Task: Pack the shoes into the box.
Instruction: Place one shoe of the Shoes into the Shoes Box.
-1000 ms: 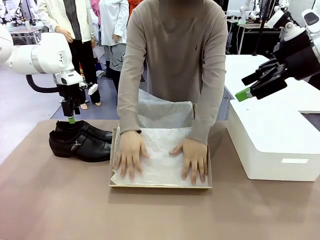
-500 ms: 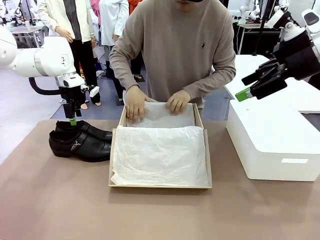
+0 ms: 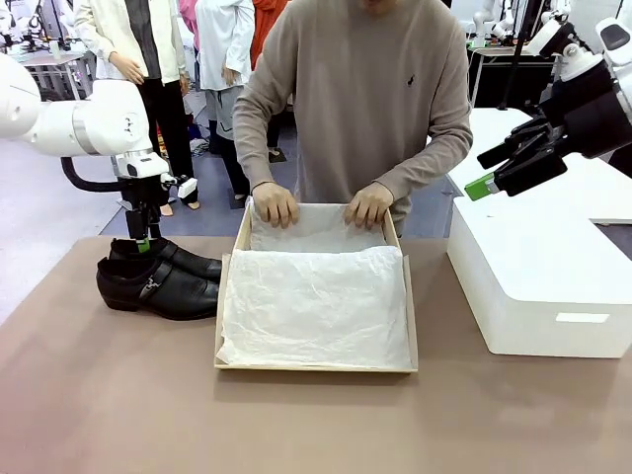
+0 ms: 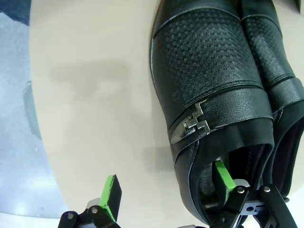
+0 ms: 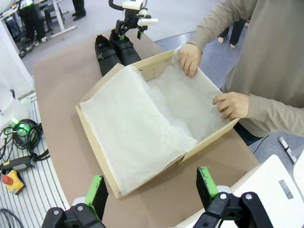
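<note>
The shoes (image 3: 163, 281), glossy black with a metal buckle, lie side by side on the table left of the box (image 3: 229, 296), toes toward it. My left gripper (image 3: 145, 243) is open and low over the far shoe's heel. In the left wrist view one of its fingers (image 4: 222, 173) is inside that shoe's (image 4: 209, 61) opening and the other stands outside its wall; left gripper (image 4: 166, 183). The box, tan cardboard lined with white tissue, lies open at mid-table (image 5: 90, 133). My right gripper (image 3: 489, 176) hangs open in the air at the right, holding nothing (image 5: 151, 187).
A person stands at the far side with both hands (image 3: 276, 204) on the tissue at the box's far end. A large white rounded box (image 3: 538, 281) sits on the table's right, under my right gripper. Bare brown table lies in front of the box.
The person's hands left the tissue on the near flap and moved to the box's far end. My left gripper sank slightly onto the far shoe's heel. The right arm stayed still.
</note>
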### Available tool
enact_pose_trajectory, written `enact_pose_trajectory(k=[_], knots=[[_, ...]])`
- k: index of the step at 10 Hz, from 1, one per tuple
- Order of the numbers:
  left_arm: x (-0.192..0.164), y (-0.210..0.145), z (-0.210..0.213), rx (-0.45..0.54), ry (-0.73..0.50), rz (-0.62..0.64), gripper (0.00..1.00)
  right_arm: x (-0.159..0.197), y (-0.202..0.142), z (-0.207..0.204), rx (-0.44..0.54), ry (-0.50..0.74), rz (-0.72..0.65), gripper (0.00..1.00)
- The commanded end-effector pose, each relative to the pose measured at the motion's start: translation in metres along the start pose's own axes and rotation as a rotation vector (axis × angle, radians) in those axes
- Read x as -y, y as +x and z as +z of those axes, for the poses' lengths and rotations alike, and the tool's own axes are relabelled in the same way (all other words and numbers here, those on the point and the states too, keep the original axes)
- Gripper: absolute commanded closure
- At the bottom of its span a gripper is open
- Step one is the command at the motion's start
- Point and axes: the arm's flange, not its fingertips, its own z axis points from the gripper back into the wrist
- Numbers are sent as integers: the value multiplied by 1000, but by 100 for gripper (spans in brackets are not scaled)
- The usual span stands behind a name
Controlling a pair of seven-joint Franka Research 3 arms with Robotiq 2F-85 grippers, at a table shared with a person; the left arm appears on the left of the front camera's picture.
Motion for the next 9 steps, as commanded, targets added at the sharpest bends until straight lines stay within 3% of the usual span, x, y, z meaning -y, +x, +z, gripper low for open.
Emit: enact_pose_trajectory(k=[1,5,9], knots=[[-10,-3,0,-28,-34,5,0,2,1,-1,18,13,8,0],[-14,-3,-9,-33,-56,26,0,2,1,-1,18,13,8,0],[-13,-6,-14,-32,-70,34,79,2,1,-1,18,13,8,0]])
